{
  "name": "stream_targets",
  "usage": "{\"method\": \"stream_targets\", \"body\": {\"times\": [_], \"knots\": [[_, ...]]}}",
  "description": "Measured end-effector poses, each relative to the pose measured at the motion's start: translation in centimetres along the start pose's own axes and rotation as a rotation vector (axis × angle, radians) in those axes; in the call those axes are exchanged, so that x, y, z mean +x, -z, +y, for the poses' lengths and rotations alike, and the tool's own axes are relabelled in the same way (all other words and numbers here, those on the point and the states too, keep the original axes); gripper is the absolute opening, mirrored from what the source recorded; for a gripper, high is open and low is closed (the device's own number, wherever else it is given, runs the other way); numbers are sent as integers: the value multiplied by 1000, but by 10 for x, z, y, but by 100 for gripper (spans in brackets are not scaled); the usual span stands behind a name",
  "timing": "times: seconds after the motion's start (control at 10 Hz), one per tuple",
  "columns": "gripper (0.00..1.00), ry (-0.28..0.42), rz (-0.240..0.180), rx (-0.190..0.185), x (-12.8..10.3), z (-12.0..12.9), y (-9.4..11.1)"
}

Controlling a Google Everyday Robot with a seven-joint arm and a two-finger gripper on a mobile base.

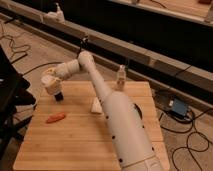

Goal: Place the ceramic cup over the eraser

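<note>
At the far left corner of the light wooden slatted desk (75, 145), the small plain white ceramic cup (50, 82) is seen tilted by the end effector (52, 83), whose fingers are just opening, just above the small black rectangular eraser (59, 96) that lies on the wood directly beneath. Nearer the front, an orange carrot-like piece (55, 118) is seen lying flat, well apart from the eraser. Further right, a flat white rectangular block (96, 105) is partly hidden beside the white robot arm (120, 120), and a small clear bottle (120, 79) is stood upright near the desk's far edge.
</note>
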Motion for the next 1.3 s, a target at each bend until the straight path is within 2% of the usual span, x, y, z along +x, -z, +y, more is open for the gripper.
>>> {"method": "stream_targets", "body": {"times": [0.2, 0.3, 1.3], "knots": [[39, -18, 10, 0, 7, 1, 2], [43, -17, 10, 0, 6, 1, 2], [44, -18, 10, -1, 7, 1, 2]]}}
